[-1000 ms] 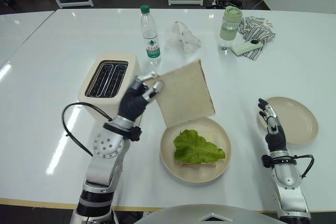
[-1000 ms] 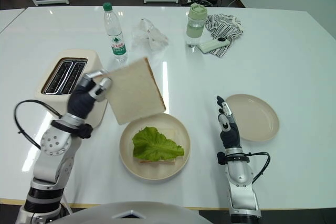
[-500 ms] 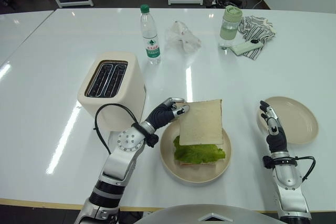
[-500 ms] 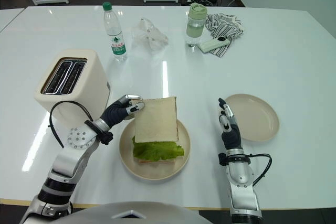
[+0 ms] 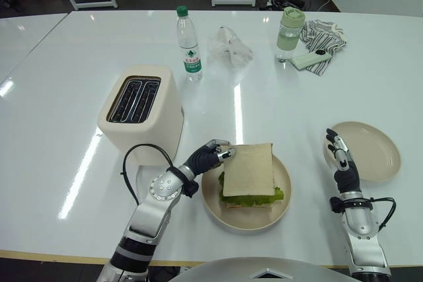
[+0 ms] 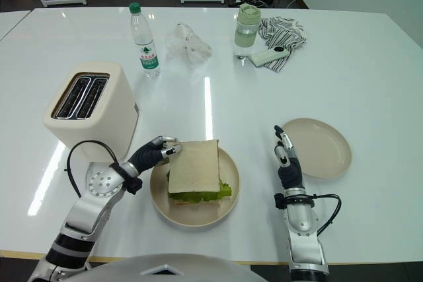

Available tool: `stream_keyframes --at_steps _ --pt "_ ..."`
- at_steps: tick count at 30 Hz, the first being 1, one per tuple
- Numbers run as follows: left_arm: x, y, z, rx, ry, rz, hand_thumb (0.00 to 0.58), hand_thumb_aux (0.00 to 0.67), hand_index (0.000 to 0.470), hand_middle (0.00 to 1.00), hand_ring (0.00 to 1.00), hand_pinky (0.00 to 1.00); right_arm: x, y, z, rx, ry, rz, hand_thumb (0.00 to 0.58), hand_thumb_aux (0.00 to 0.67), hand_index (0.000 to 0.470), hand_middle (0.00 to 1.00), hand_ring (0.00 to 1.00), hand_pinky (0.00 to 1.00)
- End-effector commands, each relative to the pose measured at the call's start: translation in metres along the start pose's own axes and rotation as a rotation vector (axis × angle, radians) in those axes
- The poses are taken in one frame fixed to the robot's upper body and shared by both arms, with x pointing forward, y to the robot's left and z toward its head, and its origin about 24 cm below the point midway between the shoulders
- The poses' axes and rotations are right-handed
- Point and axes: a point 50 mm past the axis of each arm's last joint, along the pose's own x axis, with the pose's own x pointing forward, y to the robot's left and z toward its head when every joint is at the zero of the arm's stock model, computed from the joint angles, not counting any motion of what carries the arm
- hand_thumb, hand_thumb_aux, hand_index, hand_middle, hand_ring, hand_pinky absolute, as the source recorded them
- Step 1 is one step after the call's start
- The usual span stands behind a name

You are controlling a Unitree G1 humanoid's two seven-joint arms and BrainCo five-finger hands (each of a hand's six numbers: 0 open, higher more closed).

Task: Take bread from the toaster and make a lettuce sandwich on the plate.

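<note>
Bread slice (image 5: 248, 170) is being lowered onto lettuce (image 5: 277, 195) on the plate (image 5: 248, 224), long axis pointing away from the robot. Left robot hand (image 5: 206, 158), directly to its left, pinches the far-left corner; release likely means withdrawing leftward. Right robot hand (image 5: 344, 163), fingers straight and empty, stands well apart.

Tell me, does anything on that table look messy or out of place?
Nothing spilled or broken. Only the lettuce and the bread beneath it poke out from under the top bread slice along its right and near edges.
</note>
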Motion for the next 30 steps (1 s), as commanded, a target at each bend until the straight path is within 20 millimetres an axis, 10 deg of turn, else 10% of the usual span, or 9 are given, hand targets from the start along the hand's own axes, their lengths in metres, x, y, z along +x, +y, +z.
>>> stream_keyframes --at_steps 1,16,30 --pt "0.003 -0.001 -0.006 0.007 0.025 -0.006 0.580 0.670 0.470 1.00 1.00 1.00 0.003 0.001 0.001 -0.005 0.000 0.010 0.000 0.000 0.000 0.00 0.00 0.00" --pt "0.006 -0.012 -0.016 0.010 0.075 -0.058 0.580 0.670 0.470 1.00 1.00 1.00 -0.002 0.016 0.020 -0.133 -0.111 0.095 0.000 0.000 0.000 0.00 0.00 0.00" --pt "0.003 0.000 -0.022 0.044 0.109 -0.005 0.580 0.670 0.470 1.00 1.00 1.00 -0.041 0.067 0.061 -0.704 -0.638 0.436 0.000 0.000 0.000 0.00 0.00 0.00"
